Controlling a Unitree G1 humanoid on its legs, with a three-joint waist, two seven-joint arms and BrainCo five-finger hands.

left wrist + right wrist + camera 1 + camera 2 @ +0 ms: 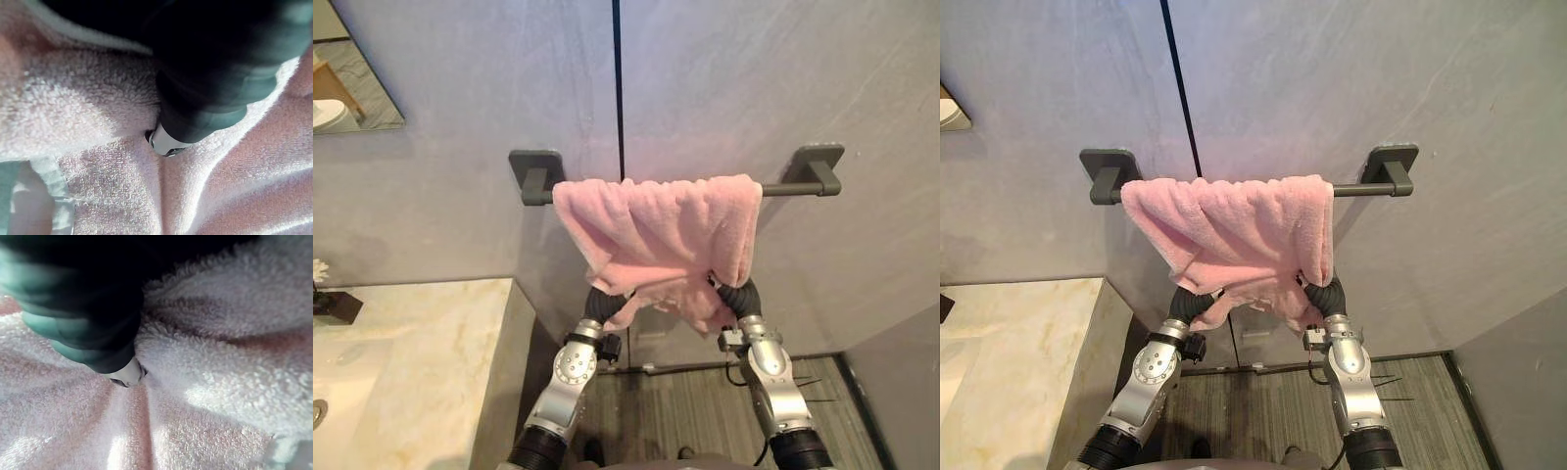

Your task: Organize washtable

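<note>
A pink towel (656, 230) hangs bunched over a dark towel bar (793, 188) on the grey wall, its lower edge uneven. My left hand (600, 304) reaches up into the towel's lower left folds. My right hand (741, 297) goes into the lower right folds. In the left wrist view the dark cover of the left hand (205, 98) presses into pink terry cloth (88, 103). The right wrist view has the right hand (88, 318) buried the same way in the towel (220, 372). Cloth hides both hands past their covers.
The marble washtable (431, 343) lies at lower left, with the sink basin (337, 387) at its near end and a small dark holder (337, 306) by the wall. A mirror corner (352, 88) is at upper left. Striped floor (675, 411) lies below the bar.
</note>
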